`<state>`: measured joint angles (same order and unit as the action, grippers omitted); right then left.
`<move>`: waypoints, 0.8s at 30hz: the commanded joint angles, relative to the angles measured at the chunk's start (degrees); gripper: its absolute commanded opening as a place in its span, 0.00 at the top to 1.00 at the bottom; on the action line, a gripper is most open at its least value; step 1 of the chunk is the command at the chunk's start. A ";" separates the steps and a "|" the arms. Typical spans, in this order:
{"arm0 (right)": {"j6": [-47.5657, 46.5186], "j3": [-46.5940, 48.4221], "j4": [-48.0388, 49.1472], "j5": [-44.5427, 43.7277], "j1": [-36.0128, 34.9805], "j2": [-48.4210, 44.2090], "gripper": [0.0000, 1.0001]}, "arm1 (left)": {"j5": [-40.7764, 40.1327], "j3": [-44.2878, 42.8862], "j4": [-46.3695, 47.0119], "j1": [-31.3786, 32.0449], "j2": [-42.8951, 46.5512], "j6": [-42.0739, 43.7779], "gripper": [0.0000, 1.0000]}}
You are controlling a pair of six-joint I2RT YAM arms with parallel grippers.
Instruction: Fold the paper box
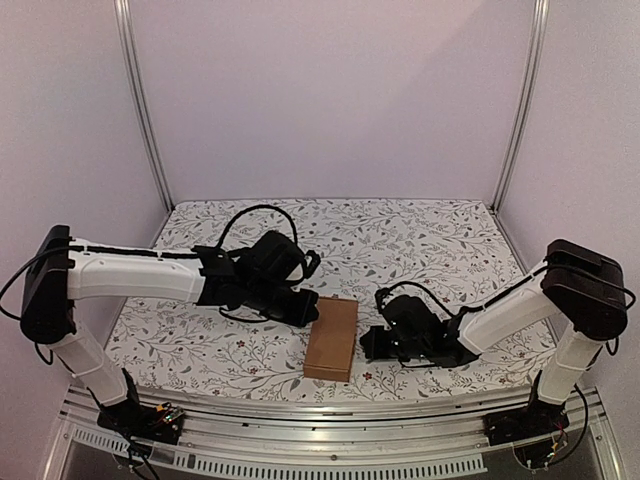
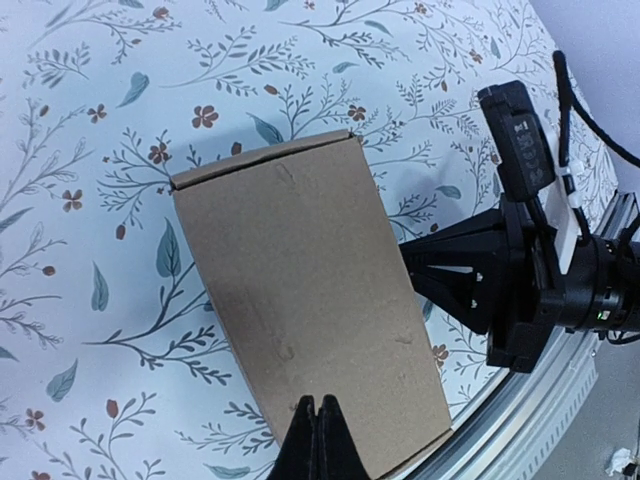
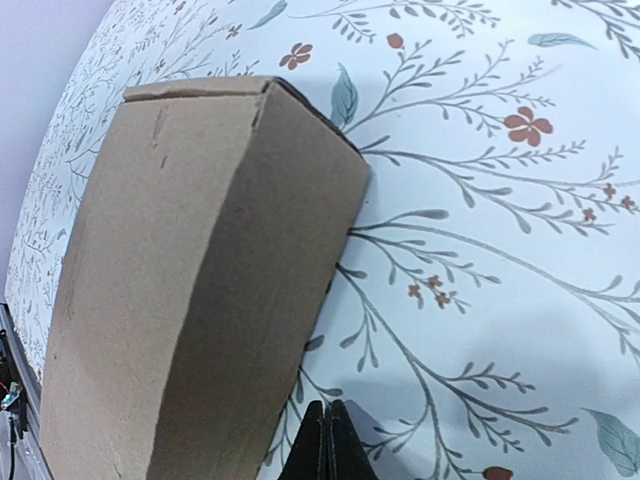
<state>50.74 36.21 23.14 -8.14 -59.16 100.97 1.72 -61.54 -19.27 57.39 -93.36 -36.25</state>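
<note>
The box looks light and thin-walled, stiff along its creases but easy to dent or push across the floral table. I judge it best taken by its long side walls or pinched at an end flap, one arm steadying while the other works. It is a plain brown oblong carton, unmarked, with a thin seam at its far end, and it lies near the table's front edge between the arms. The left gripper and right gripper sit just beside it, fingers pressed together on nothing.
</note>
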 commanded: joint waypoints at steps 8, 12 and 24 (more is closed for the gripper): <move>-3.84 -2.66 -12.04 -3.66 0.37 -6.98 0.99 | -6.12 1.68 -4.25 -2.73 1.01 1.64 1.00; -4.16 -0.98 -11.97 -0.80 0.23 -6.29 1.00 | -4.05 5.16 -0.97 -4.45 -0.87 0.62 1.00; -3.72 7.01 -11.71 1.37 -0.51 0.57 0.98 | 3.11 4.46 4.55 -5.22 -10.20 0.28 1.00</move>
<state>47.27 40.29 12.58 -7.46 -59.35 99.46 2.96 -57.12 -17.47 52.95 -102.65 -35.68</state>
